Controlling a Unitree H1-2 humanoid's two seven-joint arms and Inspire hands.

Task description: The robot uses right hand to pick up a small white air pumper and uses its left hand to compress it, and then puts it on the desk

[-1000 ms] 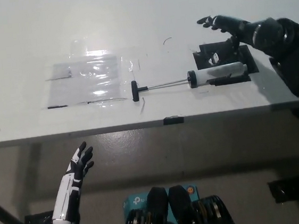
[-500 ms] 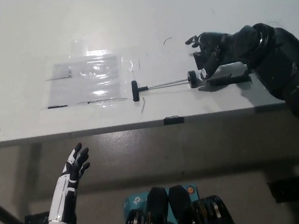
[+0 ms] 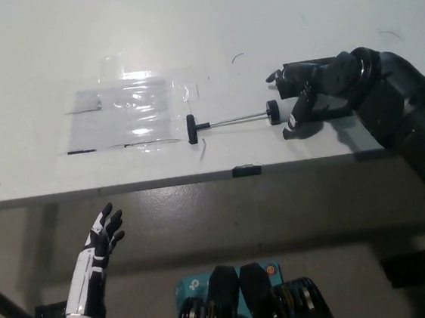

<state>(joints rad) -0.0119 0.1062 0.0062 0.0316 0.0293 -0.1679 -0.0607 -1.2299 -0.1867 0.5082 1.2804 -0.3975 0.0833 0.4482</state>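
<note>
The air pump lies on the white desk. Its thin metal rod runs left to a black T-handle. The white cylinder is hidden under my black right hand, whose fingers curl over it with the thumb on the near side; the pump still rests on the desk. My white left hand hangs open at the lower left, below the desk's front edge and far from the pump.
A clear plastic sheet is taped flat to the desk left of the handle. A small black tab sits on the front edge. A black mat corner shows by my right hand. A blue box lies on the floor.
My right hand came down and left from above the desk's far right, and now covers the pump's cylinder. The left hand drifted left.
</note>
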